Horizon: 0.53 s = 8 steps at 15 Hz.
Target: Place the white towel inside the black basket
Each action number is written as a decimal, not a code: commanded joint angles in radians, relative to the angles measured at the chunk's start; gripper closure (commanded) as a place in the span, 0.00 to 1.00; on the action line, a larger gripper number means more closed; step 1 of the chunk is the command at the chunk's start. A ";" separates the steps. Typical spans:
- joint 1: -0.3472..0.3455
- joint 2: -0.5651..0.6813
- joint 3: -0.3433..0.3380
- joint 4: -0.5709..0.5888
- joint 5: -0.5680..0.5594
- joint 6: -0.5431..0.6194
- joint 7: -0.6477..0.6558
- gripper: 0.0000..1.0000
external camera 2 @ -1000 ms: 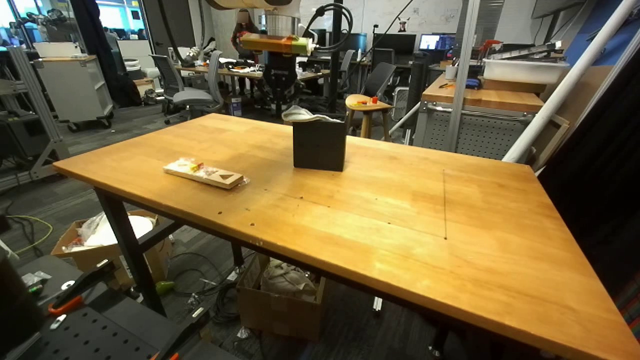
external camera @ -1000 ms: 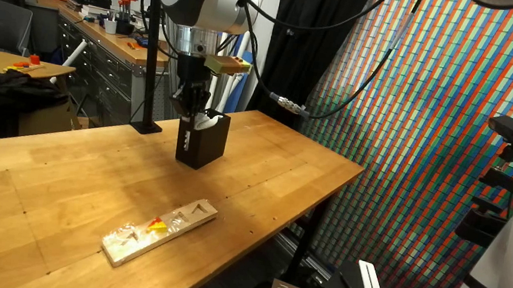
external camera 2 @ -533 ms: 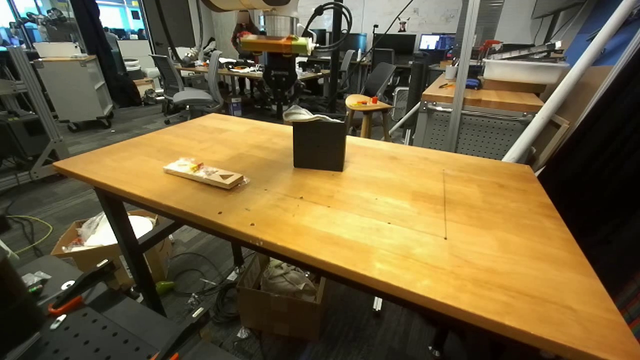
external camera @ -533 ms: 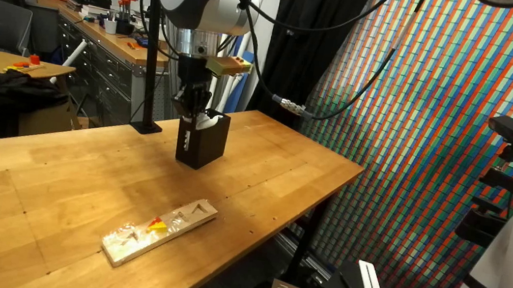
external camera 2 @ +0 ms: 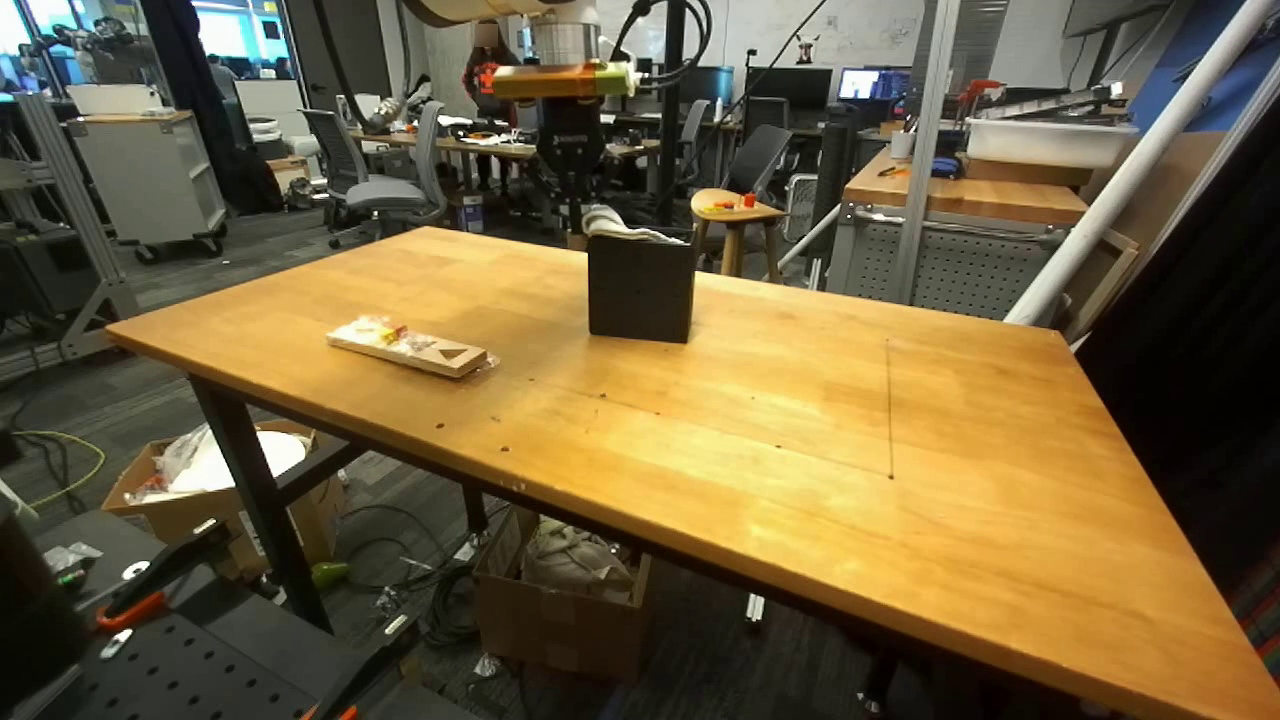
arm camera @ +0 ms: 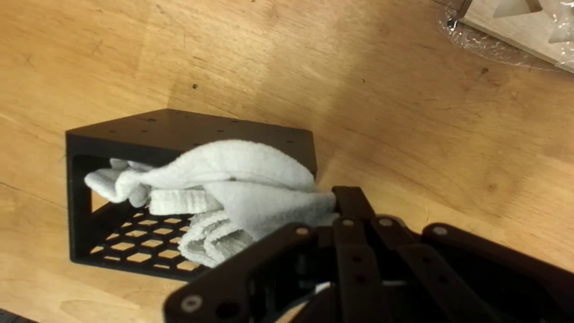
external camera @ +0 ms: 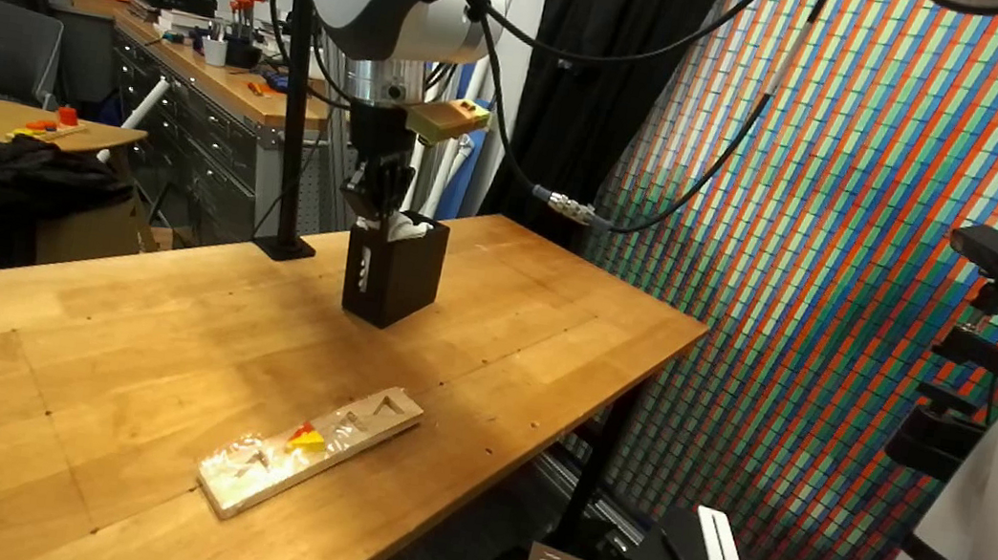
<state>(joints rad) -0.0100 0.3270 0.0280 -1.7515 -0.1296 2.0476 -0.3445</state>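
The white towel (arm camera: 251, 175) lies partly inside the black basket (arm camera: 193, 128). It bulges over the rim at the end near my gripper. My gripper (arm camera: 352, 197) is shut, with a narrowed end of the towel running into its fingertips. In both exterior views the towel (external camera: 411, 230) (external camera 2: 625, 228) shows above the rim of the upright basket (external camera: 398, 276) (external camera 2: 640, 290). The gripper (external camera: 381, 224) (external camera 2: 577, 228) points down at the basket's edge, in both exterior views. The pinched towel end and the lower fingertips are partly hidden.
A wooden puzzle board (external camera: 313, 450) in clear wrap lies on the wooden table (external camera: 114, 345); it also shows in the other views (external camera 2: 410, 348) (arm camera: 515, 27). A black post (external camera: 296, 99) stands at the table's far edge, near the arm.
My gripper has shifted slightly across toward the basket, and the towel has moved and bunched with it. The basket has shifted very slightly the same way.
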 commanded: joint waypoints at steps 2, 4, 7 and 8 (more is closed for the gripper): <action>0.001 -0.013 -0.001 0.031 -0.044 -0.001 -0.025 0.98; -0.001 -0.014 -0.002 0.046 -0.053 -0.007 -0.031 0.98; -0.010 -0.008 -0.005 0.065 -0.051 -0.002 -0.046 0.98; -0.014 -0.004 -0.005 0.071 -0.045 0.000 -0.055 0.98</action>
<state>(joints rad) -0.0127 0.3263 0.0249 -1.7039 -0.1676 2.0475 -0.3663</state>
